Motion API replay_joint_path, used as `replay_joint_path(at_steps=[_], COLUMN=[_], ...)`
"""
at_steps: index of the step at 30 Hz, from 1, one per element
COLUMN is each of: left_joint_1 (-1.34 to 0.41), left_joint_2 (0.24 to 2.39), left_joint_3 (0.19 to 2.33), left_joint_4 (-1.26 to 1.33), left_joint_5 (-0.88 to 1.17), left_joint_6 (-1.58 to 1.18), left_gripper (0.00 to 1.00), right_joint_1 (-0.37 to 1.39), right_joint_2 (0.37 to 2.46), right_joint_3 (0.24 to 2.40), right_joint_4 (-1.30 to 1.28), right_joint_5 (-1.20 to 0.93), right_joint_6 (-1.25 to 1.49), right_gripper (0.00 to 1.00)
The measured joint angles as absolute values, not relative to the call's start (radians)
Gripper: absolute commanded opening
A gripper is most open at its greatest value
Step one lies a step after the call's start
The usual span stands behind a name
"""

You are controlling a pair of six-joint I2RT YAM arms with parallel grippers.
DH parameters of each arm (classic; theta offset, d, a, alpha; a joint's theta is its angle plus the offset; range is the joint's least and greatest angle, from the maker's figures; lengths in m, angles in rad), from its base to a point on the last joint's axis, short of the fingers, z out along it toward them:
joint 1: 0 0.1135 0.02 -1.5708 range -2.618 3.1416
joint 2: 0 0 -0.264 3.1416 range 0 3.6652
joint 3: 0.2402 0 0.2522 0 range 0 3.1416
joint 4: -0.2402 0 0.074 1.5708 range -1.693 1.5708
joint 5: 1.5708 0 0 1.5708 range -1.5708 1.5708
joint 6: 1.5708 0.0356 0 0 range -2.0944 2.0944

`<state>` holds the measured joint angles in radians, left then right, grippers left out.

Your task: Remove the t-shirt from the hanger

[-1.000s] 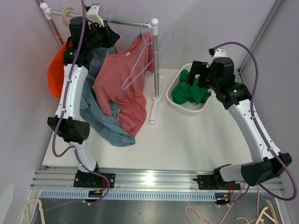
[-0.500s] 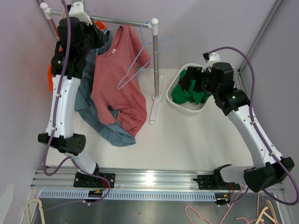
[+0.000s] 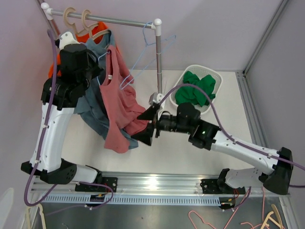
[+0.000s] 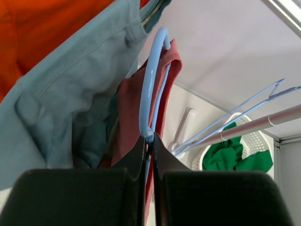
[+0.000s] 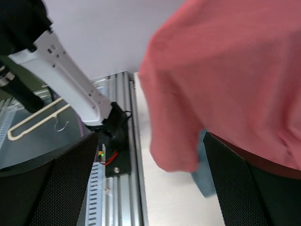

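White table (image 3: 190,148) below a rail (image 3: 119,21): left pincer (image 4: 149,141) pinches the blue hanger (image 4: 149,80) by its hook, pink t-shirt (image 3: 116,109) hanging from it; right pincer (image 3: 147,125) spread wide at the shirt's lower edge

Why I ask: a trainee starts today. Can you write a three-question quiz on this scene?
1. True or false: the left gripper is shut on the hook of the blue hanger.
2. What lies in the white basket? A) green cloth B) shoes C) nothing
3. Fill in: the right gripper, near the lower part of the pink t-shirt, is ___ (open or shut).

Key: 1 true; 2 A; 3 open.
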<state>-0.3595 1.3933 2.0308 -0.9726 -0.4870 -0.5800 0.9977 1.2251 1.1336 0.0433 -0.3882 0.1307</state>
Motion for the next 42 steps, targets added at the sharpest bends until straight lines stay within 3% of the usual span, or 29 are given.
replay_joint_path(at_steps=[10,11,12,14,18,19,20,21,22,32,37,42], left_joint_1=[-0.389,-0.391,-0.392,-0.393,-0.393,-0.393,-0.393,-0.393,-0.393,-0.395,-0.392,-0.382], left_joint_2=[1.372,1.372,1.372,1.372,1.371,1.367,1.36,1.35,1.336,1.325,1.478,1.612], left_joint_3=[1.998,1.991,1.988,1.981,1.975,1.97,1.96,1.945,1.926,1.918,2.126,2.339], left_joint_4=[-1.084,-1.088,-1.092,-1.095,-1.1,-1.099,-1.097,-1.094,-1.088,-1.096,-1.195,-1.293], left_joint_5=[-0.513,-0.513,-0.513,-0.512,-0.511,-0.51,-0.509,-0.505,-0.503,-0.483,-0.461,-0.41], left_joint_6=[-0.708,-0.71,-0.712,-0.716,-0.719,-0.722,-0.727,-0.729,-0.731,-0.732,-0.717,-0.678], left_gripper=[0.0,0.01,0.01,0.01,0.01,0.01,0.01,0.0,0.01,0.0,0.0,0.01], right_joint_1=[1.214,1.215,1.216,1.218,1.229,1.234,1.241,1.247,1.253,1.41,1.584,1.595], right_joint_2=[1.431,1.446,1.461,1.488,1.513,1.513,1.513,1.513,1.513,1.446,1.362,1.379], right_joint_3=[1.068,1.068,1.069,1.073,1.074,1.074,1.074,1.074,1.074,1.073,1.046,0.935], right_joint_4=[0.351,0.365,0.379,0.397,0.418,0.418,0.426,0.431,0.432,0.315,0.24,0.229], right_joint_5=[-0.232,-0.221,-0.211,-0.187,-0.138,-0.128,-0.113,-0.102,-0.091,0.034,0.084,0.153], right_joint_6=[0.103,0.102,0.099,0.093,0.091,0.089,0.082,0.071,0.068,0.037,0.029,0.088], right_gripper=[0.98,0.95,0.82,0.74,0.73,0.67,0.47,0.07,0.0,0.0,0.0,0.0])
